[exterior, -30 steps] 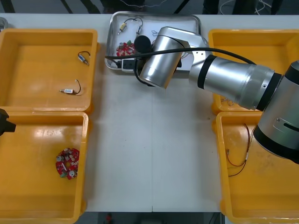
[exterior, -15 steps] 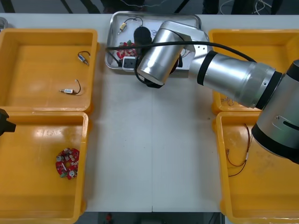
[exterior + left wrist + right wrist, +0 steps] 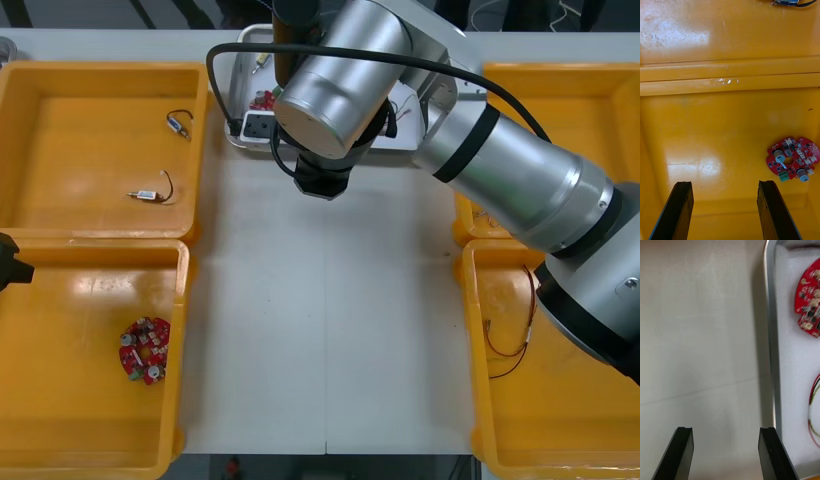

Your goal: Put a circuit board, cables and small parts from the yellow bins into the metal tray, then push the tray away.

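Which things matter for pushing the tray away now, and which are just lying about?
In the job: right claw, open, beside the rim of the metal tray; the circuit board and cable inside it.
Lying about: left claw, open over the near left yellow bin; spare circuit board there; small metal parts in the far left bin.

Yellow bins (image 3: 80, 120), red circuit board (image 3: 145, 350), shiny metal tray (image 3: 769, 333) white inside, black jaws, silver arm (image 3: 520, 170)

Four yellow bins (image 3: 60, 150) (image 3: 60, 420) (image 3: 600, 85) (image 3: 570, 440), one metal tray (image 3: 769, 333), two circuit boards (image 3: 145, 350) (image 3: 808, 303).
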